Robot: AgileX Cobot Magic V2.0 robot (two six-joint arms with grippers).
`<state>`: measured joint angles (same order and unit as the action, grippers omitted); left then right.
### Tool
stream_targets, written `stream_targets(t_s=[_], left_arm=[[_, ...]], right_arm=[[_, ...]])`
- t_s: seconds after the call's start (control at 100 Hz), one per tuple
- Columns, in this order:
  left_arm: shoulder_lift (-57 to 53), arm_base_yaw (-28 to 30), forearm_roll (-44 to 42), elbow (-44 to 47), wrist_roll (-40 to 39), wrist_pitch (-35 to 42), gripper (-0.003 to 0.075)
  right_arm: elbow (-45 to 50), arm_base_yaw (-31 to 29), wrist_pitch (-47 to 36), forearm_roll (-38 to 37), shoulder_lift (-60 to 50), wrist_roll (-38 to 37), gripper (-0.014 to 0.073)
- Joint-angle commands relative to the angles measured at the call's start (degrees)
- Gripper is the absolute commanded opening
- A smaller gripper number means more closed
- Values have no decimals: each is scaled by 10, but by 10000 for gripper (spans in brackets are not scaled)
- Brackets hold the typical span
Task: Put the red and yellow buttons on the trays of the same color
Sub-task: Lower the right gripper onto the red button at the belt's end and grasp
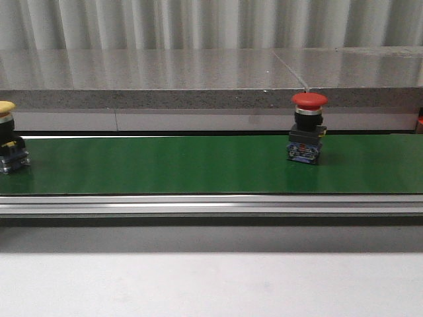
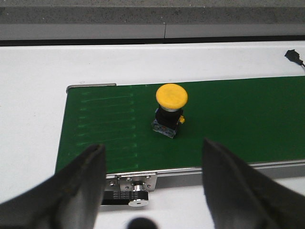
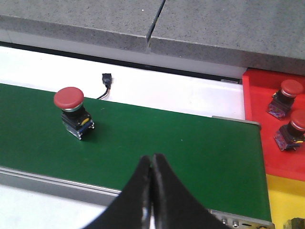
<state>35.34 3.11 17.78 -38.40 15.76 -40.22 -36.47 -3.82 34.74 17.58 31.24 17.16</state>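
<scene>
White counter spans the foreground, grey stone ledge behind it. Green conveyor belt runs across the counter from side to side, aluminium rail along its near edge. At the belt's right end, right wrist view shows a red tray just beside the belt end, with a yellow tray adjoining it on the nearer side. Two red buttons already sit in the red tray: one farther back, one nearer. Red button stands upright on the belt, right of centre, well short of the trays. Yellow button stands upright on the belt at the far left edge of the front view; left wrist view places it near the belt's left end, roughly mid-width. Left hand hovers on the near side of the yellow button, fingers spread wide apart, holding nothing. Right hand hangs over the belt's near edge, between red button and trays, fingers pressed together, nothing gripped. Small black cable plug lies on the counter beyond the belt.
</scene>
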Motion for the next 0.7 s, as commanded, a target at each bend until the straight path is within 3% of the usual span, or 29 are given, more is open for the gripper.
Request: stream_targets(t_s=[0.0, 0.2, 0.48, 0.6, 0.69], left_arm=[[-15, -5, 16, -5, 1, 44, 246], [-18, -5, 16, -2, 1, 47, -22], [-18, -5, 16, -2, 1, 50, -20], [-18, -5, 16, -2, 1, 49, -20], [-18, -5, 16, -2, 1, 49, -20]], right_arm=[[-15, 0, -40, 7, 1, 1, -116], [-15, 0, -40, 7, 1, 1, -116], [-15, 0, -35, 7, 1, 1, -106], [-15, 0, -25, 7, 1, 1, 30], [-15, 0, -22, 7, 1, 1, 237]])
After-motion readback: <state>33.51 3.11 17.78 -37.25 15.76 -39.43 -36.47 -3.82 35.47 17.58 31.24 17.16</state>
